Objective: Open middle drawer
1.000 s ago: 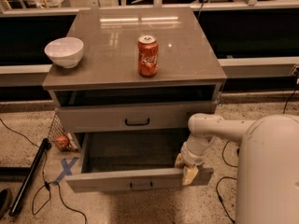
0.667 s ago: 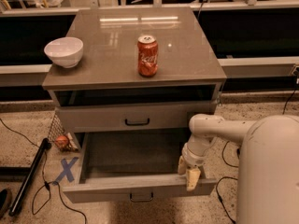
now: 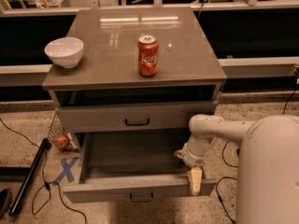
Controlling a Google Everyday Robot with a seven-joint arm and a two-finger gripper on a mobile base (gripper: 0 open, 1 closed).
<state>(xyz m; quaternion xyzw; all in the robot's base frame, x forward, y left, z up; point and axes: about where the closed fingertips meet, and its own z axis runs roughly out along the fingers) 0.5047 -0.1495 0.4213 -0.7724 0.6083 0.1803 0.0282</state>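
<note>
The gripper point(image 3: 195, 181) sits over the right end of the front panel of the pulled-out middle drawer point(image 3: 117, 189), below the front right corner of the counter point(image 3: 187, 55), its jaws wide open.

One each: claw point(image 3: 192, 174) at middle drawer point(image 3: 117, 185), upper drawer point(image 3: 103, 118), bowl point(image 3: 64, 51), can point(image 3: 148, 56)

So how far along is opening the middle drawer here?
Mostly done: the middle drawer stands pulled well out, its grey tray exposed, while the drawer above is shut. In hand: the pincer sits at the right end of the open drawer's front. Left: probably just withdrawing the arm.
</note>
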